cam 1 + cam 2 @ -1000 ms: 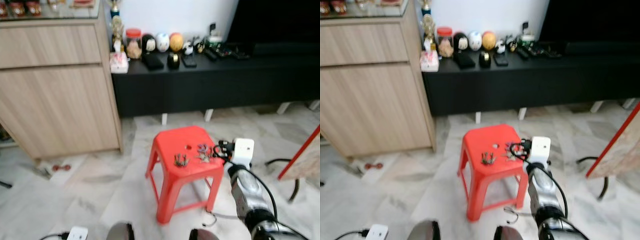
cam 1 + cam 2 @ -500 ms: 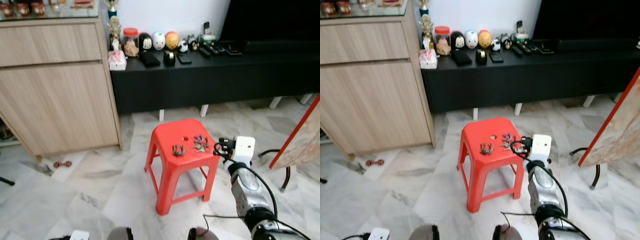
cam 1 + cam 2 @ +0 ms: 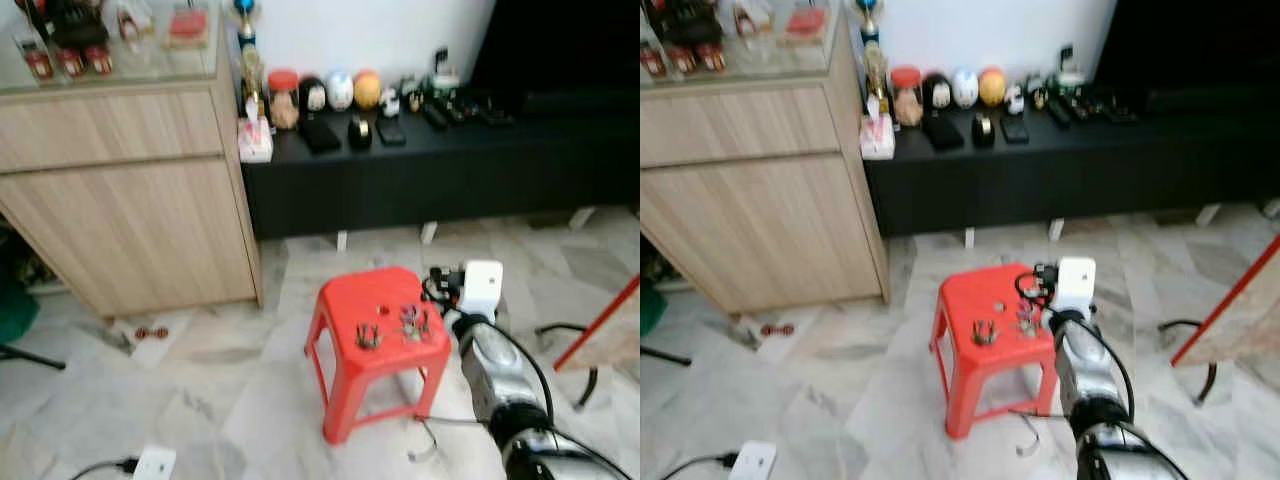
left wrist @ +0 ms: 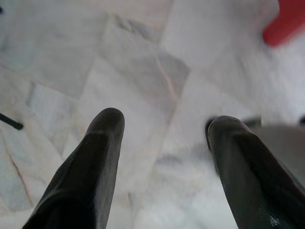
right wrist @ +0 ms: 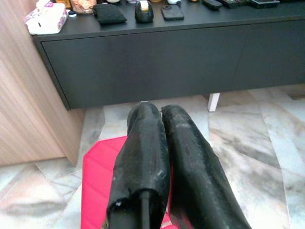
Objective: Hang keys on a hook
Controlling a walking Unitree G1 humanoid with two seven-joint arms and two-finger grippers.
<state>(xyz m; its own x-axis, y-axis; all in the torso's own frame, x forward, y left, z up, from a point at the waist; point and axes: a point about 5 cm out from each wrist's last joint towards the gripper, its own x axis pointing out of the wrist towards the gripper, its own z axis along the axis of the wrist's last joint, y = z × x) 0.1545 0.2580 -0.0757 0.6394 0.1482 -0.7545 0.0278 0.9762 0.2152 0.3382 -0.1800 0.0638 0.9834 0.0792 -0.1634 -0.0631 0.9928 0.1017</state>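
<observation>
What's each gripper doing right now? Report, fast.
Left gripper: open, holding nothing, over bare marble floor.
Right gripper: shut, nothing visibly held, above the red stool where the keys lie.

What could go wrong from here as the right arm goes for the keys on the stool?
1. The right hand is over the red stool with fingers closed; unless it opens it may just push the keys.
2. Two bunches lie close together: the keys nearer the arm and a second bunch. A nudge could knock either onto the marble floor.
3. A loose cable lies by the stool's legs, so stepping closer risks snagging it.
</observation>
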